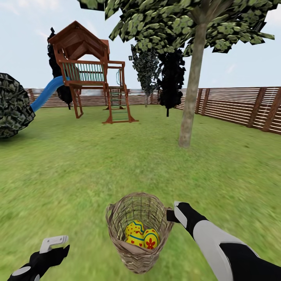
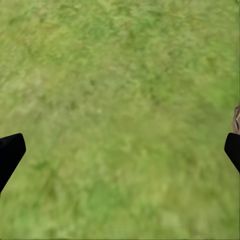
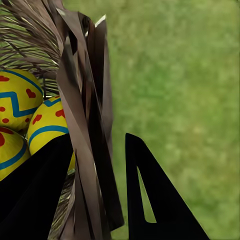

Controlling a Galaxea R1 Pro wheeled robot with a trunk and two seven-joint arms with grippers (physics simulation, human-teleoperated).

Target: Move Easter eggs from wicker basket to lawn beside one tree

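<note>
The wicker basket (image 1: 138, 234) hangs above the lawn (image 1: 78, 168) just in front of me. Three yellow Easter eggs with blue zigzags and red marks lie inside it (image 1: 135, 228) (image 1: 151, 239) (image 1: 135, 239). My right gripper (image 1: 171, 214) is at the basket's right rim. In the right wrist view its jaws (image 3: 99, 137) straddle the wicker wall (image 3: 85, 100), one finger inside by the eggs (image 3: 20, 97) (image 3: 47, 127) (image 3: 9, 150), and they are shut on that wall. My left gripper (image 1: 54, 244) hangs open over grass (image 2: 120, 145) left of the basket. The grey-beige tree (image 1: 193, 86) rises ahead on the right.
A wooden playset (image 1: 89, 66) with a blue slide (image 1: 47, 93) stands far ahead on the left. A dark round bush (image 1: 11, 105) sits at the left edge. A brown slatted fence (image 1: 242, 105) runs along the back and right, with a near-black tree (image 1: 171, 78) before it.
</note>
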